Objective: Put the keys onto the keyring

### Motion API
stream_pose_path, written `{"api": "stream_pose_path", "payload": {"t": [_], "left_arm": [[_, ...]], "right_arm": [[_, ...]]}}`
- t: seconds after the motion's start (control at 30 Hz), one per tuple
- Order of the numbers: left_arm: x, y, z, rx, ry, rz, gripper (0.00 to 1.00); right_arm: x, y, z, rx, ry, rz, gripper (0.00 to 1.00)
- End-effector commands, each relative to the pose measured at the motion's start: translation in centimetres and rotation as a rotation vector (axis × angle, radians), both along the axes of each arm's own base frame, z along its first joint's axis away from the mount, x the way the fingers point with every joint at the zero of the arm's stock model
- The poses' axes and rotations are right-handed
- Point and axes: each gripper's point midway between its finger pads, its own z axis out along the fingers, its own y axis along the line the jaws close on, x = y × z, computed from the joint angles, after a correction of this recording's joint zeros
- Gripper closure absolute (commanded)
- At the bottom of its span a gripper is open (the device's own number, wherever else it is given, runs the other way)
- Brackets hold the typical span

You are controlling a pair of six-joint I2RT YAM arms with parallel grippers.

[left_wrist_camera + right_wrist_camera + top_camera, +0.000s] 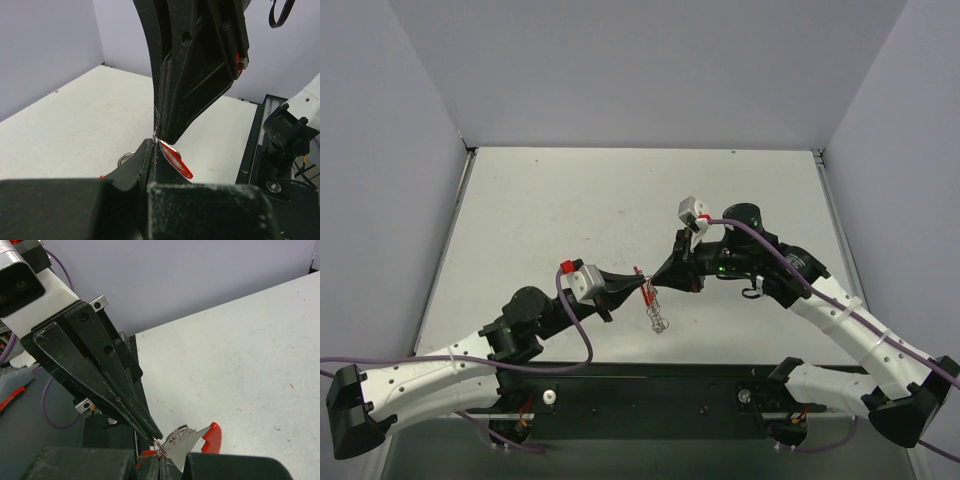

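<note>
**Keyring with keys, held aloft**

Left tool [636, 288] and right tool [658, 281] are both pinched together on the red keyring [641, 286] above the desk [570, 200]. The keys [659, 317] dangle beneath. Probably light, stiff, slippery and prone to swinging. Best gripped by the band.

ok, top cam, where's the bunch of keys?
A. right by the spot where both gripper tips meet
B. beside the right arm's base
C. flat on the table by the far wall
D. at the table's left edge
A: the keys show beside the keyring, right where the left gripper and right gripper meet tip to tip, mid-table.
</note>
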Motion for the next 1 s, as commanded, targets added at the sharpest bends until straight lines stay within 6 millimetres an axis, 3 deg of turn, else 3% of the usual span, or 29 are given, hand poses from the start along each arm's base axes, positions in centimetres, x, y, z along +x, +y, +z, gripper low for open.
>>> {"api": "stream_pose_path", "payload": {"t": [0.0,0.97], "left_arm": [[-0.9,0.2,5.0,-0.117,-0.075,-0.029,1.0],[-3.4,0.9,5.7,-0.139,-0.088,-0.134,1.0]], "right_arm": [[0.4,0.5,0.5,0.016,-0.03,0.002,1.0],[1.7,0.1,-0.2,0.021,0.015,-0.072,1.0]]}}
